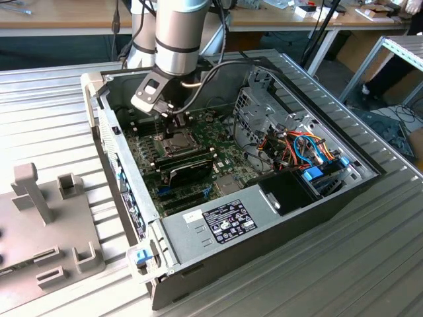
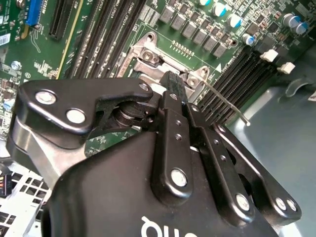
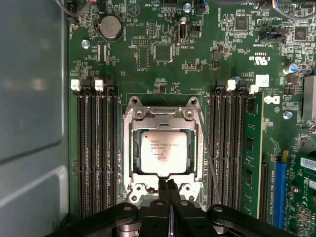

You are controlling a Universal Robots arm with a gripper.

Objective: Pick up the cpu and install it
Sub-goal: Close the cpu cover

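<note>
Exterior view from where I stand: an open computer case (image 1: 198, 231) lies on a ribbed metal table (image 1: 39, 105), with a grey plastic fixture (image 1: 39, 224) resting on the same surface at the exterior view's left. Wooden benches (image 1: 59, 13) run along the back of the room, and a tangle of coloured wires (image 1: 304, 148) lies toward the case's right corner. The arm (image 1: 178, 33) reaches down into the case, its gripper (image 1: 177, 122) low over the green motherboard (image 1: 225, 158).

In the first wrist view the cpu (image 3: 163, 152) lies flat inside its socket, silvery top up, ringed by the metal frame (image 3: 129, 148), with memory slots (image 3: 96, 148) on both sides. The gripper (image 3: 167, 181) has its fingers pressed together with nothing between them, tips at the frame's edge just beside the cpu. The second wrist view shows the same pinched gripper (image 2: 173, 81) pointing down at the frame.
</note>
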